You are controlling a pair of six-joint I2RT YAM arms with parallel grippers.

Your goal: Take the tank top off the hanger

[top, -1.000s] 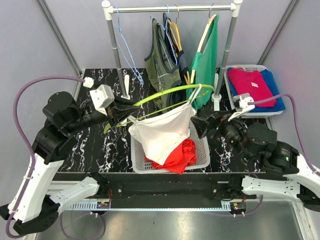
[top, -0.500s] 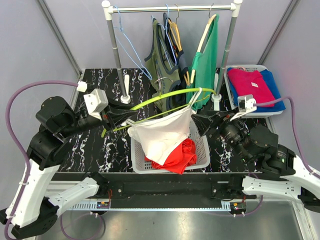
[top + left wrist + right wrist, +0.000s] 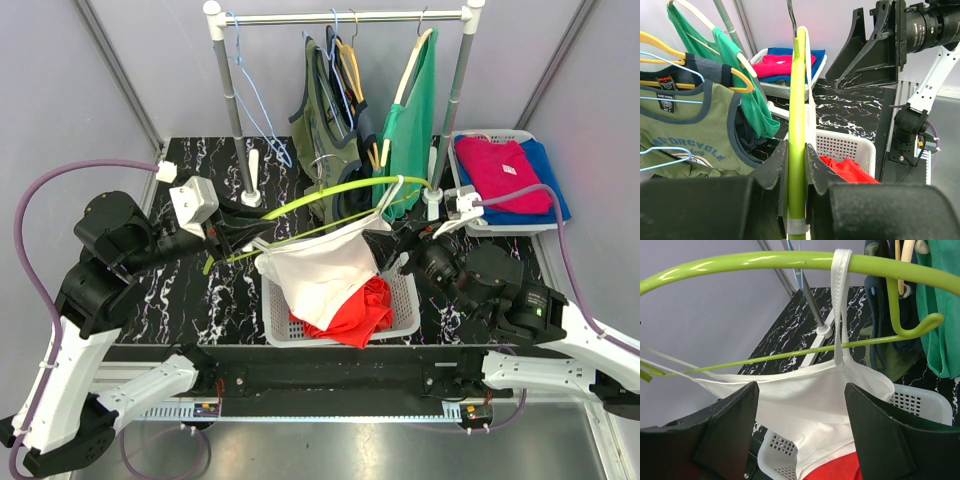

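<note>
- Left gripper (image 3: 796,155) is clamped narrow on one end of a lime green hanger (image 3: 796,100). It sits up and left of the white basket (image 3: 405,300).
- Seen from above, the left gripper (image 3: 232,228) holds the hanger (image 3: 330,190) tipped over sideways. The hanger stretches over the basket's far rim, with the other end past the basket's far right corner.
- Right gripper (image 3: 802,415) has its fingers (image 3: 730,425) spread wide, one either side of the white tank top (image 3: 805,395), and nothing is pinched.
- From above, the right gripper (image 3: 385,250) sits over the basket's right rim, level with the tank top's right edge.
- The tank top (image 3: 325,270) hangs from the hanger and drapes down into the basket.
- One strap (image 3: 840,295) is looped over the hanger's upper arm (image 3: 765,260) near its right end.
- The other strap runs thin toward the left gripper's side; can't tell if it's on the hanger.
- A red cloth (image 3: 365,310) lies in the basket, under and beside the tank top's hem.
- A clothes rail (image 3: 345,17) stands behind the basket, with an olive top (image 3: 320,120) and a green top (image 3: 420,110) hanging on it.
- A second bin (image 3: 455,180) sits at the back right of the basket and holds a pink cloth (image 3: 500,165) on blue.
</note>
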